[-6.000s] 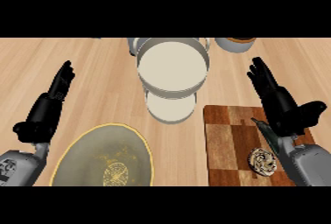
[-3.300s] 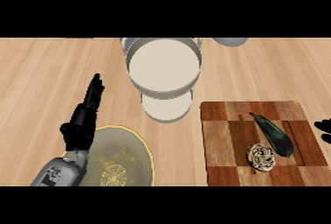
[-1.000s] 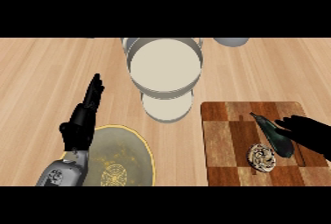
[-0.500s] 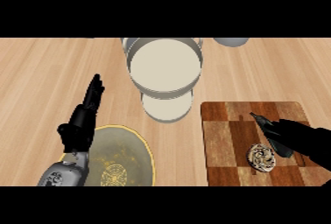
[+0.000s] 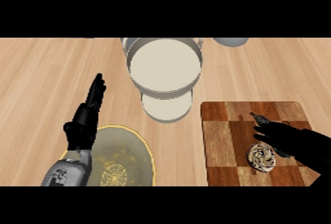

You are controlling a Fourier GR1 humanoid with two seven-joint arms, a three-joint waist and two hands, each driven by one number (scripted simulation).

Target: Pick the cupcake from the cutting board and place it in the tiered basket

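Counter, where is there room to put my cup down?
Bare wood lies left of the left hand and right of the tiered basket, above the cutting board. The board is crowded by the cupcake and right hand.

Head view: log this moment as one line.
right hand open over cupcake | cupcake on cutting board | left hand resting, open

The single head view looked steeply down at the wooden counter [image 5: 45,78], the left forearm entering from the lower edge, the right from the right edge.

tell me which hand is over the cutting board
The right hand, above the cutting board beside the cupcake; the left hand rests beside the plate.
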